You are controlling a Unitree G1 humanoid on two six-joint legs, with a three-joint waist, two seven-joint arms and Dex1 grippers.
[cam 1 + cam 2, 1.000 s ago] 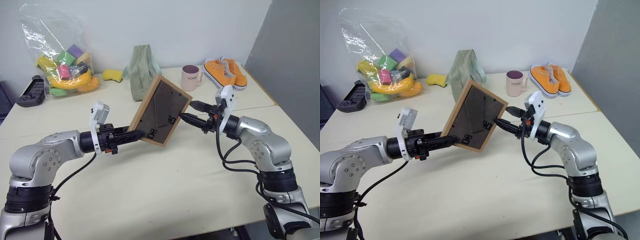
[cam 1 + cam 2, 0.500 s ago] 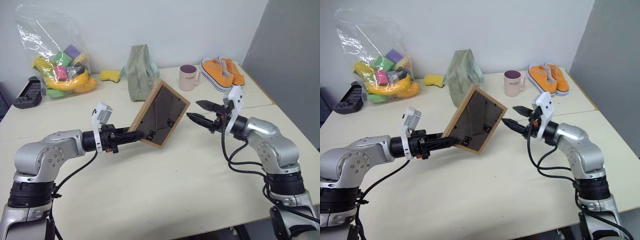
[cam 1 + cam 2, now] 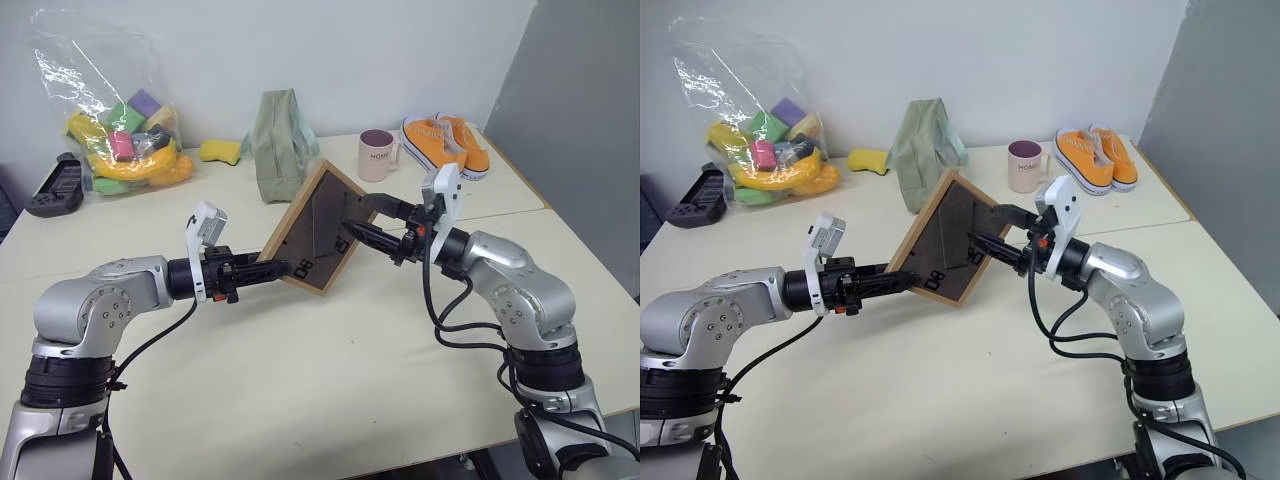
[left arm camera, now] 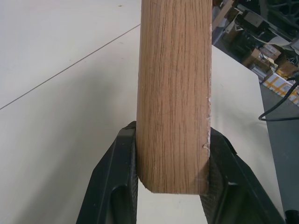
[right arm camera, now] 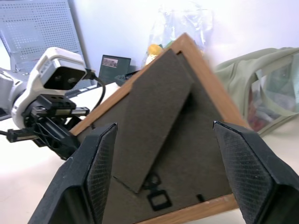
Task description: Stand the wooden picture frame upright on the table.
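left eye view: frame (image 3: 318, 227) held tilted in air above counter (image 3: 330, 380), left tool (image 3: 262, 270) clamped on its lower corner. right tool (image 3: 362, 218) wide apart at its dark back, stand (image 5: 152, 119) apparently flat. standing frame not yet done.

G1 arms: silver shells, black joints, black two-finger grippers.
Rounded silver-grey housings with small screw holes, black ribbed collars between segments. Black cables loop loose under each forearm. White camera block on each wrist. Left gripper (image 3: 272, 269) and right gripper (image 3: 352, 214): matte black fingers (image 5: 244, 170) with cross-hatched inner pads; small orange-red spot at each base.
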